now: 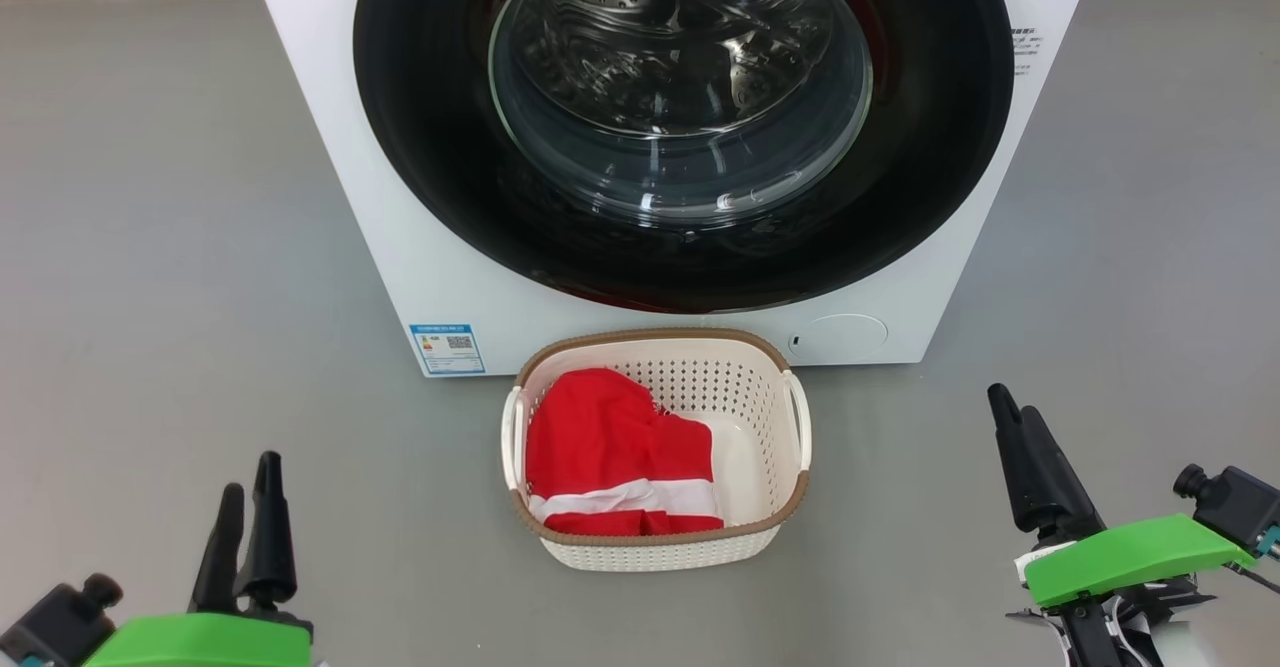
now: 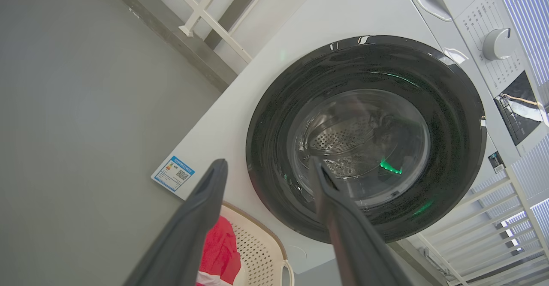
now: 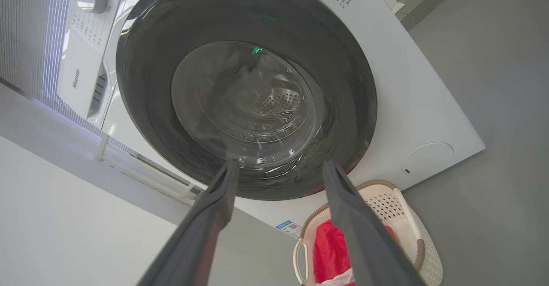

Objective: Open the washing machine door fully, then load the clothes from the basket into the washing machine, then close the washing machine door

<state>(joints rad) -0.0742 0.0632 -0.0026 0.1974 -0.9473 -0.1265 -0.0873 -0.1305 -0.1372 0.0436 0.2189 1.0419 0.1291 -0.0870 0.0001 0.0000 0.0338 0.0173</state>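
Left claw [image 1: 250,475], right claw [image 1: 1013,405] spread; clothes [image 1: 610,447] in basket [image 1: 650,335]; door [image 1: 440,147] closed

We count 1 washer [image 1: 450,287] with 1 door [image 1: 420,127], 1 window [image 1: 680,177], 1 drum [image 1: 640,47], 1 sticker [image 1: 447,348], 1 flap [image 1: 845,335], 1 knob [image 2: 496,43] and 1 display [image 2: 517,110]. Now we've got 1 basket [image 1: 660,547] with 2 handles [image 1: 800,422], and 1 garment [image 1: 600,437]. And we have 2 of our own: left gripper [image 1: 250,477] and right gripper [image 1: 1012,405], 2 fingers [image 2: 197,221] each, 4 altogether.
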